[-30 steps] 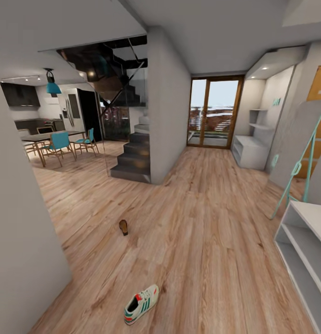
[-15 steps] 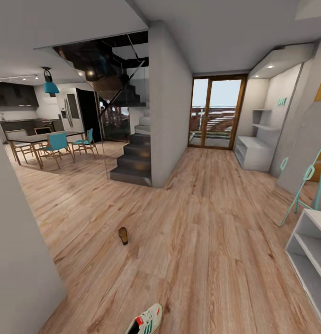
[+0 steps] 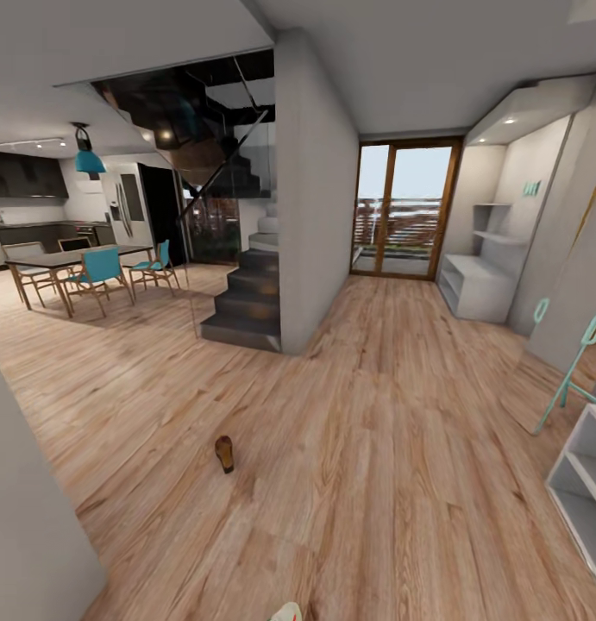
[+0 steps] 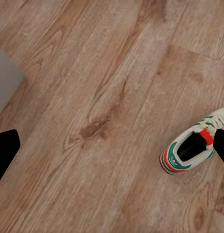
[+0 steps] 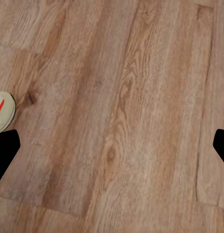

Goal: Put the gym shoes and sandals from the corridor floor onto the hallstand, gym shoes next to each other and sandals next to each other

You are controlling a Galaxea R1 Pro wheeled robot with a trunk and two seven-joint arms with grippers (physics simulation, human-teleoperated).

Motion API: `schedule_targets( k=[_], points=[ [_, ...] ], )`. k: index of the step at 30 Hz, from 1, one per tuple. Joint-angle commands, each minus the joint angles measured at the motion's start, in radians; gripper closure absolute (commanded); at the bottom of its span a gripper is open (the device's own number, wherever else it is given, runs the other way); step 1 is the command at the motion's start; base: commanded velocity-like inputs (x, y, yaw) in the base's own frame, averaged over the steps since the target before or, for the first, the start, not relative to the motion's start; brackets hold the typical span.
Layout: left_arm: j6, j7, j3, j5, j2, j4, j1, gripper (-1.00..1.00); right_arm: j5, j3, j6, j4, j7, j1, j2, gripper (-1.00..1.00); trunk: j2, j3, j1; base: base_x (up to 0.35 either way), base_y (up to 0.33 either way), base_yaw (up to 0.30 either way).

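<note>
Corridor floor [image 3: 375,448], wood plank: one brown sandal [image 3: 224,453] lies mid-floor, well apart from the grey shoe rack [image 3: 582,483] at the right edge; one gym shoe [image 4: 192,148] lies on the planks, its toe just showing at the head view's bottom edge. Left pincer [image 4: 112,150] and right pincer [image 5: 112,150]: both spread wide, empty, above the floor by the gym shoe. Dining table [image 3: 69,259] with teal chairs stands far left.

Dark staircase [image 3: 246,297], teal dining chairs [image 3: 97,272]
</note>
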Motion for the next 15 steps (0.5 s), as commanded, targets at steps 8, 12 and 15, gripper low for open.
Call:
schedule_targets(
  k=[8, 12, 15],
  points=[
    [-0.003, 0.000, 0.003, 0.003, 0.000, 0.001, -0.001, -1.00, 0.000, -0.001, -0.003, 0.001, 0.003, -0.001, 0.000, -1.00, 0.000, -0.001, 0.000, 0.054, 0.000, -0.022],
    [-0.003, 0.000, 0.003, 0.003, 0.000, 0.001, -0.001, -1.00, -0.001, -0.001, -0.003, 0.001, 0.004, -0.001, 0.000, -1.00, 0.000, -0.001, 0.000, 0.007, 0.000, -0.198],
    [-0.003, 0.000, 0.003, 0.003, 0.000, 0.001, -0.001, -1.00, -0.001, -0.001, -0.003, 0.001, 0.005, -0.001, 0.000, -1.00, 0.000, -0.001, 0.000, 0.003, 0.000, -0.236]
  ],
)
